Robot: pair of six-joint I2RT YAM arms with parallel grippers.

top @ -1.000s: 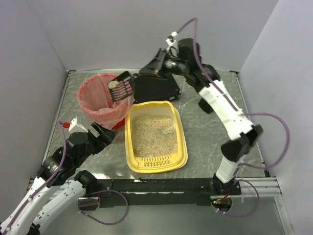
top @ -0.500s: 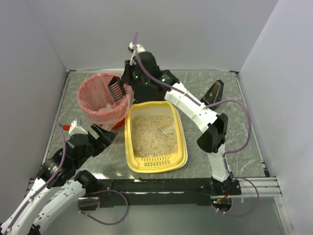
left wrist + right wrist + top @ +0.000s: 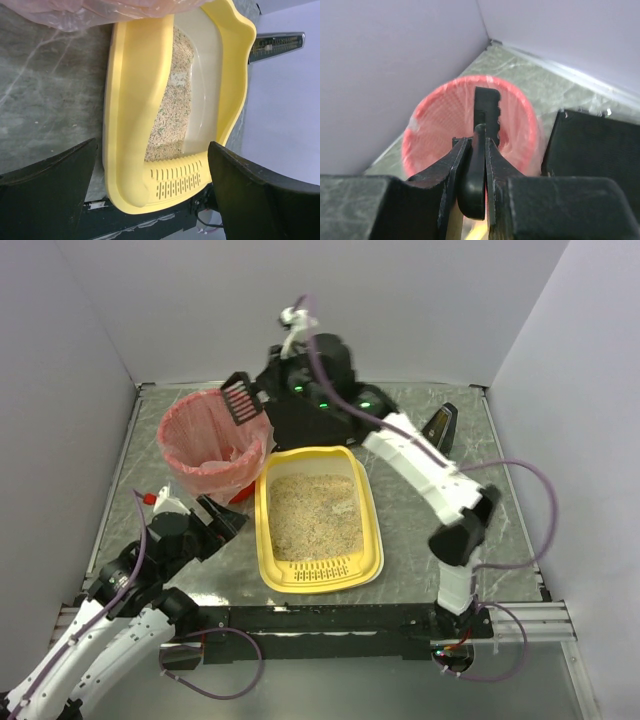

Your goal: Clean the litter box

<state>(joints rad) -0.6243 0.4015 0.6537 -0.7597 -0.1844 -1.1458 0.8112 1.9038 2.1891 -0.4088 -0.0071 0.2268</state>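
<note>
Your right gripper (image 3: pixel 476 144) has its jaws pinched tight on the handle of a black slotted scoop (image 3: pixel 486 107). The scoop's head stands edge-on and upright over the open mouth of the pink-lined bin (image 3: pixel 420 132). From above, that gripper (image 3: pixel 270 392) is high over the far edge of the table (image 3: pixel 405 540). Its forearm runs back across the flat black case (image 3: pixel 300 432), bends at an elbow near the right edge and drops to its base at the near edge. Your left gripper (image 3: pixel 151 150) has its jaws spread wide with nothing between them. It is low over the table near the left edge, just short of the near-left side of the litter box (image 3: pixel 131 105) and pointing toward it. Its arm folds back to the near-left corner. The litter box (image 3: pixel 320 570) sits flat in the middle of the table, its slotted strip toward the near edge. Beige litter covers its floor, and its far-left corner is just beside the bin (image 3: pixel 172 432), which stands toward the far-left corner. The table is grey-green and marbled, with a black bar along the near edge. Plain pale lavender walls close in the left, far and right sides.
</note>
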